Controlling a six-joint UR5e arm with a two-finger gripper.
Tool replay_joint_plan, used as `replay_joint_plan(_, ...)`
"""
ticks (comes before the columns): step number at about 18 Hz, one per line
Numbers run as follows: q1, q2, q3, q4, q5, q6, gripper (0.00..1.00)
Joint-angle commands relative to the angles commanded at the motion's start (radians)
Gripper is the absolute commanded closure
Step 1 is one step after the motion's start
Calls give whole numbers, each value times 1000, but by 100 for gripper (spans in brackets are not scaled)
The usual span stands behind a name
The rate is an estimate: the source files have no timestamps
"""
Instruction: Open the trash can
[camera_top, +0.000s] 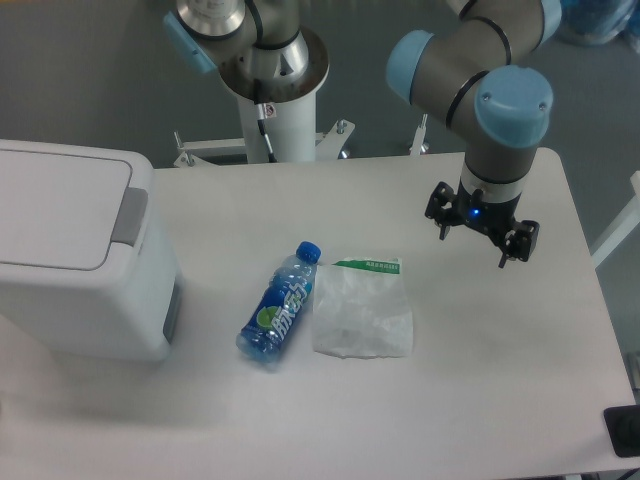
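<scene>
So the big boxy white plastic trash can (75, 255) sits at the table's (480, 400) left edge, flat lid down. The gripper (473, 240) hangs over the right side, jaws apart, holding nothing, well apart from the blue plastic bottle (281, 304) lying mid-table.

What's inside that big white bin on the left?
Nothing inside shows. The trash can has its flat lid shut, grey push tab at its edge, so any contents are hidden.
</scene>
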Motion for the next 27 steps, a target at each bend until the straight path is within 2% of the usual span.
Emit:
replay_joint_plan(8,-6,0,2,-5,-12,-5,0)
replay_joint_plan(10,-9,8,-31,-3,-2,-14,0)
replay_joint_plan(12,-11,20,-38,-6,-8,-63,0)
replay_joint_plan(15,-35,32,-58,3,-34,-230,0)
replay_joint_plan(19,-57,52,-72,-11,-50,-248,0)
replay_joint_plan(21,-67,87,-75,-61,-90,-253,0)
replay_joint_plan(23,-67,118,-51,-167,-126,-265,0)
replay_joint_plan(27,-81,133,64,-357,-231,-322,0)
